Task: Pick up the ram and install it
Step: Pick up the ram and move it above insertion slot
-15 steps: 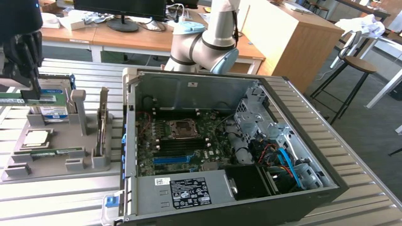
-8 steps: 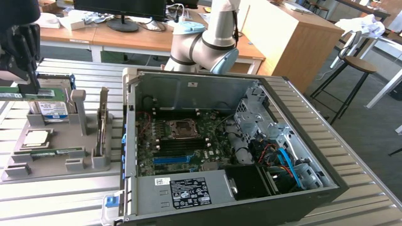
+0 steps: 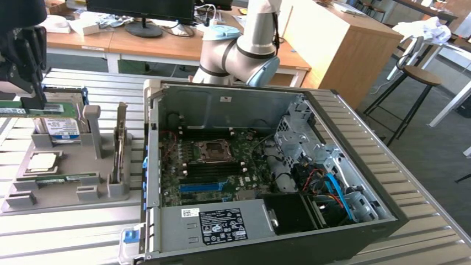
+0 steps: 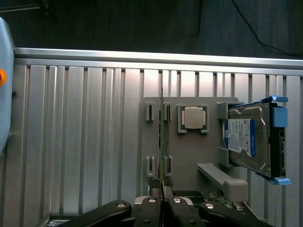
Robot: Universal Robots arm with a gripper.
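Looking at your exterior view, the gripper is up at that view's left, jaws pinched tight on the ram — the green stick hangs level in the grip, clear above the grey parts tray. In the wrist view you get the ram edge-on, a thin line running out from the gripper, with the processor chip and the blue-labelled hard drive down on the tray beyond it. Your open computer case sits just beside the tray, toward the exterior view's right — motherboard facing up.
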